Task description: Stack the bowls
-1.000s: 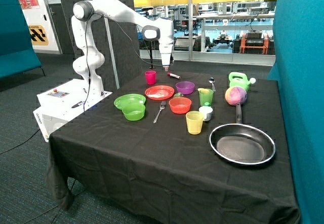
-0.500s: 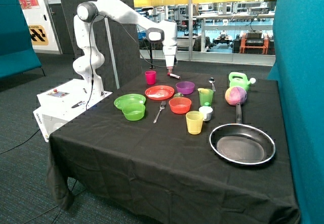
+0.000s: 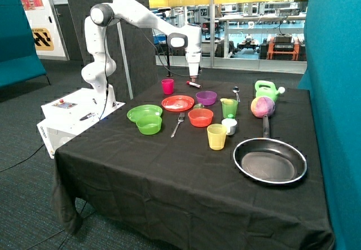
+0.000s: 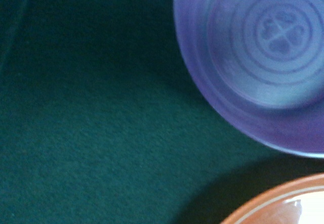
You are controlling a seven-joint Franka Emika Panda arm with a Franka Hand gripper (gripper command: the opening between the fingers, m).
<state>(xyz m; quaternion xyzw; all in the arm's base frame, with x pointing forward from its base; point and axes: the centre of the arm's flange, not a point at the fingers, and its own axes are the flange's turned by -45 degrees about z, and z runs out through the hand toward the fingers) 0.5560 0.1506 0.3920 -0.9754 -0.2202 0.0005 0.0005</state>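
- Outside view: I see the gripper [image 3: 193,78] hanging in the air above the table's far edge, over a red marker [image 3: 193,84]; whether it is released or clenched, I cannot tell.
- The purple bowl [image 3: 206,97], orange-red bowl [image 3: 200,117] and lime green bowl [image 3: 149,125] sit apart on the black tablecloth [image 3: 169,171], unstacked. From the orange-red bowl, purple lies at 12 o'clock, lime green at 9.
- Wrist view: I look down into the purple bowl [image 4: 258,57], with the red plate [image 4: 283,206] beside it.

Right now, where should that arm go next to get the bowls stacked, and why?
Probably on across and down toward the purple bowl. The gripper hangs above the table's far side, just short of that bowl, holding nothing seen. The purple, orange-red bowl and lime green bowl all sit apart, unstacked.
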